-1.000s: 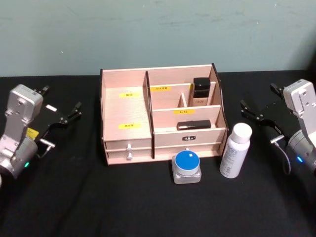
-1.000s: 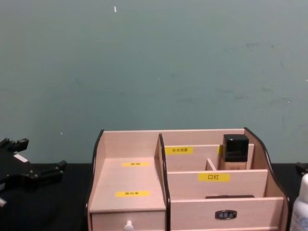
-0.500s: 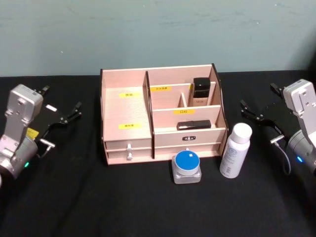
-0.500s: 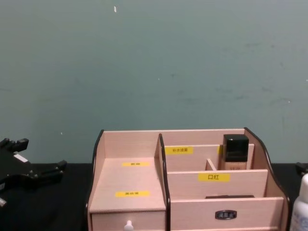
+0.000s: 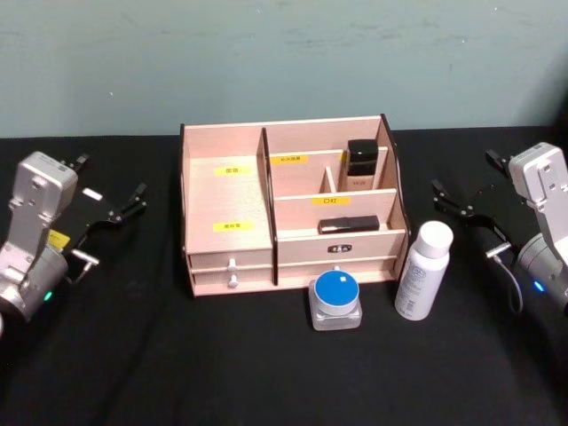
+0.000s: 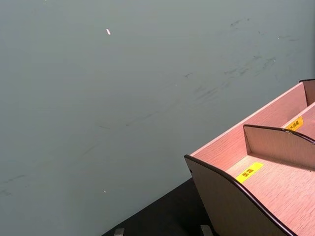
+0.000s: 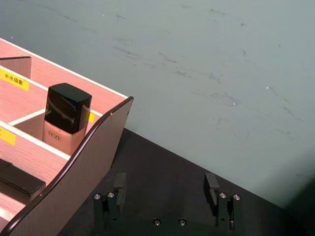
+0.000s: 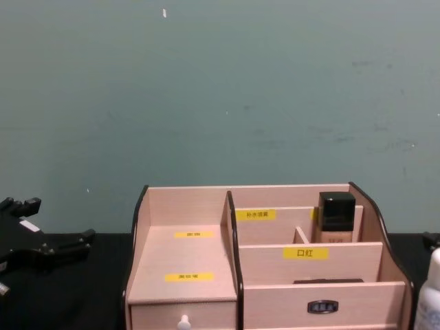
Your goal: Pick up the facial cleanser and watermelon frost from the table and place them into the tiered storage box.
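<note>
Blue-lidded jar (image 5: 336, 300): it is set on the black table (image 5: 266, 382), just in front of the tiered storage box (image 5: 226, 200), and is judged to be the watermelon frost.
Risk at the jar: it is wide and low, so it may be pushed against the drawers if the pads are closed off-centre.
White bottle (image 5: 422, 272): it stands upright just beside the box's right wall, a little right of the jar, and is judged to be the facial cleanser.
Risk at the bottle: it is tall and narrow, so it can be tipped over if it is touched high by one finger first. The box wall may also be struck, because little room is left there.
Right gripper (image 5: 461, 173): it is held right of the bottle, well apart from it. In the right wrist view the fingers (image 7: 210, 179) are spread wide and nothing is held.
Left gripper (image 5: 113, 175): it is parked left of the box, spread apart and holding nothing.
Box, far part: a black-capped bottle (image 5: 360, 164) is standing in the rear right compartment.
</note>
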